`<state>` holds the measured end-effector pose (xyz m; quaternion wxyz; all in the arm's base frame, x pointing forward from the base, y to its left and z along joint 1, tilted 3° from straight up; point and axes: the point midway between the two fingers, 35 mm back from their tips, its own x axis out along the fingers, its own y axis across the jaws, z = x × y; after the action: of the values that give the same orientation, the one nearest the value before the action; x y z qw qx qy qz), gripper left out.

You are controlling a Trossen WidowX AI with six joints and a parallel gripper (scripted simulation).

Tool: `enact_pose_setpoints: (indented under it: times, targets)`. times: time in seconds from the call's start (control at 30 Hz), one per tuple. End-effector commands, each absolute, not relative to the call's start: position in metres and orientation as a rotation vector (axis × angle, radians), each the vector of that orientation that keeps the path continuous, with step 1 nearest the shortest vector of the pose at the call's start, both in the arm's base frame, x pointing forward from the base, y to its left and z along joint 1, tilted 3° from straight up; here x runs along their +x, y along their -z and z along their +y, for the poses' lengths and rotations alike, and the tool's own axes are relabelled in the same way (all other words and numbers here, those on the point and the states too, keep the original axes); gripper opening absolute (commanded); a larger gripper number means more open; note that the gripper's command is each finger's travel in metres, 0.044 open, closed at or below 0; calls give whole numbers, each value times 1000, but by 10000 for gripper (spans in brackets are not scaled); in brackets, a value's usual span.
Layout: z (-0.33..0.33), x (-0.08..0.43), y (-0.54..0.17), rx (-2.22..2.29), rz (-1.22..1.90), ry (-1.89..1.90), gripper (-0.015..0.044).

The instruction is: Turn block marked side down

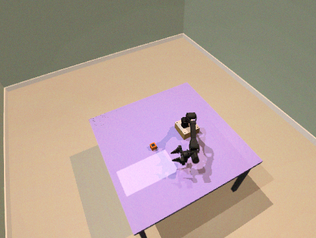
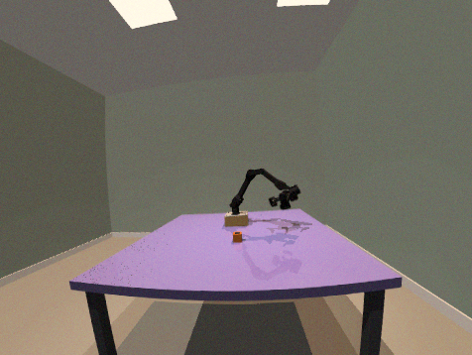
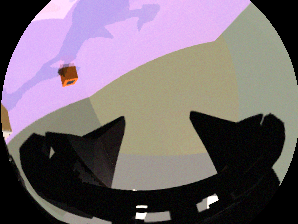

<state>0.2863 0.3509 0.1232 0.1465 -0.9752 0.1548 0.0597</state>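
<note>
Small orange block sitting on the purple table, out in the middle area, well apart from the arm's tan base and nowhere near touching anything. Dark patch on the top face in the top view, so probably the marked side facing up right now, meaning nothing done yet on the flip. Gripper hanging up in the air off to the side of the block, spread wide, nothing between the fingers. Looks like a light, rigid little cube, so no squish and no fragility worries, but likely smooth-sided and easy to knock sliding across that slick tabletop. Best bet: pinch two opposite side faces around mid-height, lift a bit, roll the wrist half a turn, set down gently. Grabbing top-and-bottom not really an option while resting flat. Hard-to-read stuff: mark itself just a dark blob, no telling shape or whether other faces carry anything similar. From the exterior view, only an orange lump, mark not visible at all. Wrist view heavily warped, block tiny up in the corner, fingertips cut into dark wedges, far side of the block completely hidden.
</note>
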Motion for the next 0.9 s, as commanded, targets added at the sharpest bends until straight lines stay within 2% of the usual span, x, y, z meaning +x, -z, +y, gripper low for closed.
enact_pose_setpoints:
  times: [0.0,0.17,0.4,0.63,0.87]
  targets:
    - [349,289,-122,-2793,453,-181,426]
    - [296,342,-97,-2387,675,-367,440]
    - [213,385,-70,-1738,1011,-422,440]
    - [140,398,-56,-1064,1290,-320,440]
    - [82,383,-54,-299,1530,-114,440]
